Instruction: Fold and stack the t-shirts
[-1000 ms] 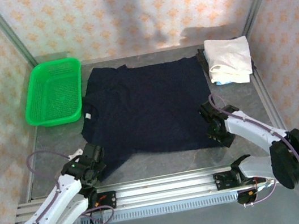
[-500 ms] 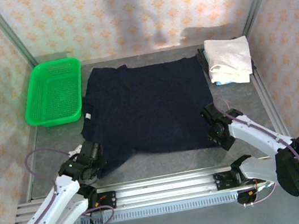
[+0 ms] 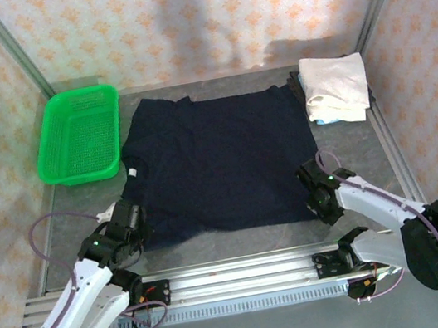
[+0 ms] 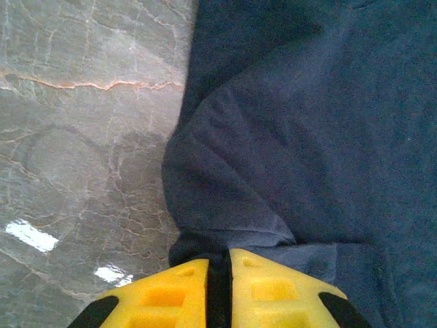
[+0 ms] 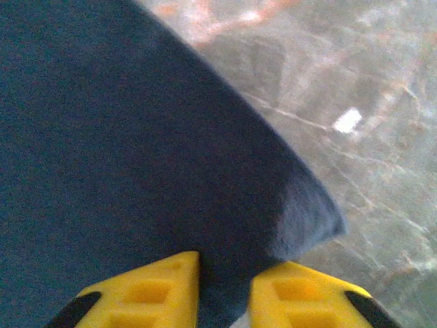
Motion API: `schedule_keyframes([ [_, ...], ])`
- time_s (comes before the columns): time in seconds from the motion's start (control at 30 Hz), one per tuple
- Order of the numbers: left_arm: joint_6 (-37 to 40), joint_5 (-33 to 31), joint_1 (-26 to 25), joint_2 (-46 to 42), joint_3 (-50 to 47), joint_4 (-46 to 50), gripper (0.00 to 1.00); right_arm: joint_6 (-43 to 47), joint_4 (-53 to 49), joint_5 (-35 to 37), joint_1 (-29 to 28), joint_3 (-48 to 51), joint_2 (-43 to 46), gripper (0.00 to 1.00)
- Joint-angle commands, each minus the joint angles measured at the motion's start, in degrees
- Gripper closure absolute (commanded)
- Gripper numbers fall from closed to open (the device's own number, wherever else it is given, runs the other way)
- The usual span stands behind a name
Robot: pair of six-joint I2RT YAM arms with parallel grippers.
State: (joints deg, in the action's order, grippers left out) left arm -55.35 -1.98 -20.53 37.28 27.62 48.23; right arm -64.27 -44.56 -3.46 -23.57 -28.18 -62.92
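The dark navy t-shirt lies spread flat across the middle of the table. My left gripper is at its near-left sleeve, and the yellow fingers are shut on a bunched fold of navy cloth. At the shirt's near-right hem corner, my right gripper has its fingers apart over the navy cloth. The white t-shirt rests as a folded bundle at the far right corner, apart from both grippers.
A green mesh basket stands at the far left, touching the shirt's left shoulder area. Bare grey marbled table lies left of the shirt and to its right. Metal frame posts and patterned walls enclose the table.
Both grippers have stayed close to the near edge, the left one holding the cloth. The navy shirt's near edge has slid nearer and flattened, with the left sleeve pulled out.
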Motion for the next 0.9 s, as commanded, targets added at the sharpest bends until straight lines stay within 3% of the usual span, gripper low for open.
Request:
schedule_keyframes([
  [0.0,2.46,-2.36,0.14,0.19,3.50,2.84,0.85,1.25,0.73,5.34,0.31,-2.97,1.12,0.89],
  [0.2,6.74,-4.96,0.14,2.18,8.44,1.85,0.97,6.50,-3.30,7.61,0.36,-10.31,0.55,0.95],
  [0.5,18.98,-9.44,0.31,11.11,19.63,-5.52,0.99,13.79,-4.46,11.00,1.04,-22.00,-4.58,0.97],
  [0.73,31.21,-5.84,1.35,21.76,24.14,-18.53,1.00,20.19,-0.24,8.98,4.77,-28.72,-14.29,0.97],
  [0.87,30.83,-7.82,4.16,29.21,29.63,-14.39,1.00,21.76,0.37,10.32,6.79,-31.95,-17.27,0.97],
])
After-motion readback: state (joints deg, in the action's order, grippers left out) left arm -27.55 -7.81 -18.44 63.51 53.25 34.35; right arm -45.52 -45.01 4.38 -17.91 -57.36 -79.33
